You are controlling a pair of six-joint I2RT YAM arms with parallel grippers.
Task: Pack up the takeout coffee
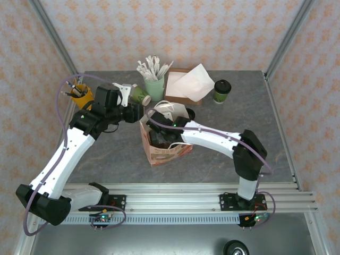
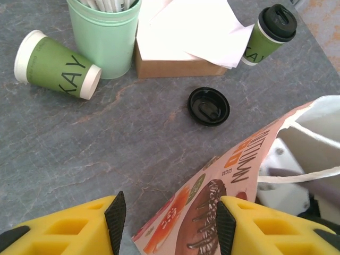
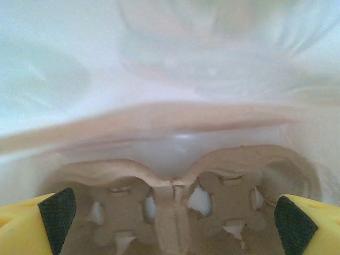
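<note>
The takeout coffee [image 1: 221, 90] [image 2: 268, 32], a dark green cup with a black lid, stands upright at the back right beside the napkin box. A printed paper bag [image 1: 162, 143] [image 2: 239, 164] stands open at the table's middle. My left gripper [image 1: 139, 112] [image 2: 170, 223] is open at the bag's left upper edge, and nothing is between its fingers. My right gripper [image 1: 159, 135] [image 3: 175, 220] is open inside the bag, just above a brown cardboard cup carrier [image 3: 175, 202] on the bag's floor.
A lidless dark green cup [image 1: 139, 94] [image 2: 56, 64] lies on its side by the pale green cup of wrapped sticks [image 1: 154, 85] [image 2: 106, 37]. A loose black lid [image 1: 189, 113] [image 2: 208, 106] lies before the napkin box [image 1: 186, 85] [image 2: 175, 66]. A yellow cup [image 1: 79, 93] stands far left.
</note>
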